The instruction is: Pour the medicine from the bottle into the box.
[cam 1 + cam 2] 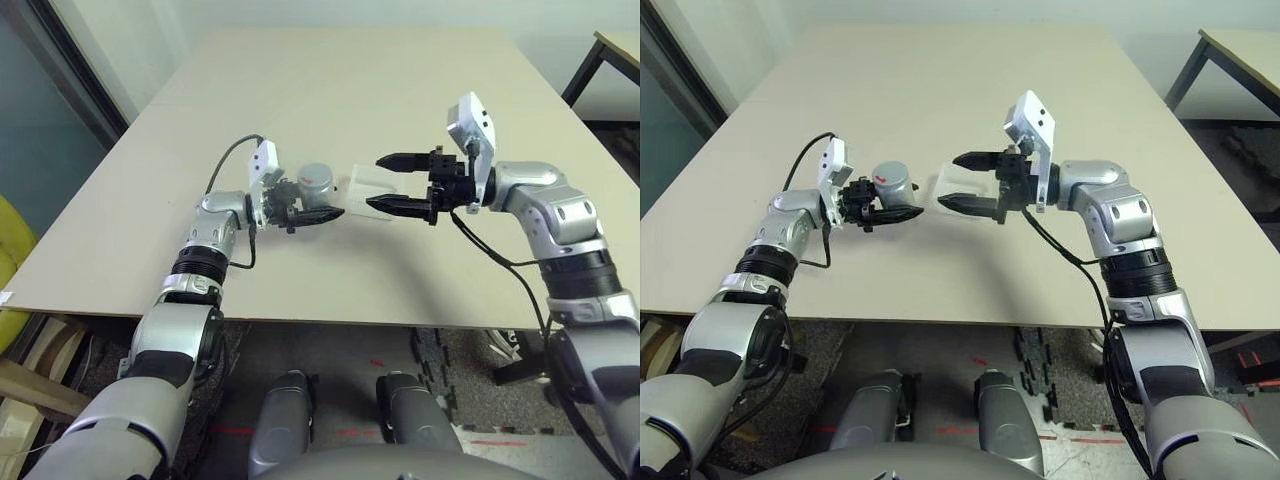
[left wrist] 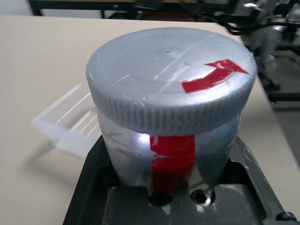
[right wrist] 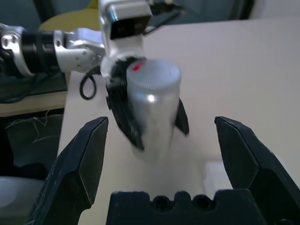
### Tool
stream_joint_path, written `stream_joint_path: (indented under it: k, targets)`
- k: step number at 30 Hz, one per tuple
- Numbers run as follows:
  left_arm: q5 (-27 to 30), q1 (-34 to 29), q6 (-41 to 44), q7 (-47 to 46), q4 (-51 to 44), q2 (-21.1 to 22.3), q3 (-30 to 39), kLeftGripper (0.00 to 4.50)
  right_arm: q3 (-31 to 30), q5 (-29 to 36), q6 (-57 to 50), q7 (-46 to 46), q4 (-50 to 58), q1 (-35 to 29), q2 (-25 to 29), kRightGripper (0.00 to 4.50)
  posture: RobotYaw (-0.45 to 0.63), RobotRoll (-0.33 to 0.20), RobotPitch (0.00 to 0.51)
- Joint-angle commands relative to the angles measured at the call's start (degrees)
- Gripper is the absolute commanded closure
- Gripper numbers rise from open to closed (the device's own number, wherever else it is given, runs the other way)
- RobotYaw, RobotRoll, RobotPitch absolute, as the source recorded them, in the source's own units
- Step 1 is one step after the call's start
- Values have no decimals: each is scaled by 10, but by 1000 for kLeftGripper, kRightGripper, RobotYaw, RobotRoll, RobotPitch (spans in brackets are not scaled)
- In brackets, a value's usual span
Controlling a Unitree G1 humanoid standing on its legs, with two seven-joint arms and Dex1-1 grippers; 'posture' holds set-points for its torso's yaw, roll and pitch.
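The step in hand looks like opening the bottle, not yet pouring: the left gripper (image 1: 318, 213) is clamped on the bottle (image 1: 314, 183), holding it upright above the bench (image 1: 330, 80) with the ribbed grey cap (image 2: 171, 86) on, while the right gripper (image 1: 392, 184) faces it from just beside with its two black fingers spread wide and nothing between them. In the right wrist view the bottle stands straight ahead, framed by that gripper's open fingers (image 3: 82, 164). The next move, as I judge it, calls for the right gripper to close around the cap and twist it off while the left keeps the body from turning; only then can the bottle be tipped. The bottle is a short white-grey cylinder, a red strip running down its side and a red arrow on top of the cap. Just beyond and between the two grippers the box (image 1: 372, 187), shallow, clear and frosted, lies flat on the bench, open side up
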State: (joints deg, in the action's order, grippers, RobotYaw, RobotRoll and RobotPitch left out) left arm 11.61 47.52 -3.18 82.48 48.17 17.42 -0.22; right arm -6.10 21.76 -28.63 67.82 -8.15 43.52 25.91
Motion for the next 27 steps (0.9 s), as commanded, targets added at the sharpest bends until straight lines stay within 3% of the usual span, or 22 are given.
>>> stream_joint_path:
  k: [1,13,27]
  targets:
    - [6,-12,17,19,-33,-3,-19,1974,-18,-1,4,5,-6,17,-12,0,-92,0,52]
    - [13,-41,43,13,-91,-6,-37,1974,-51,-28,40,0,-47,33,-51,0,-77,0,52]
    - [10,-47,41,17,-97,-2,-46,1974,-53,-19,24,12,-42,32,-58,44,-80,0,54]
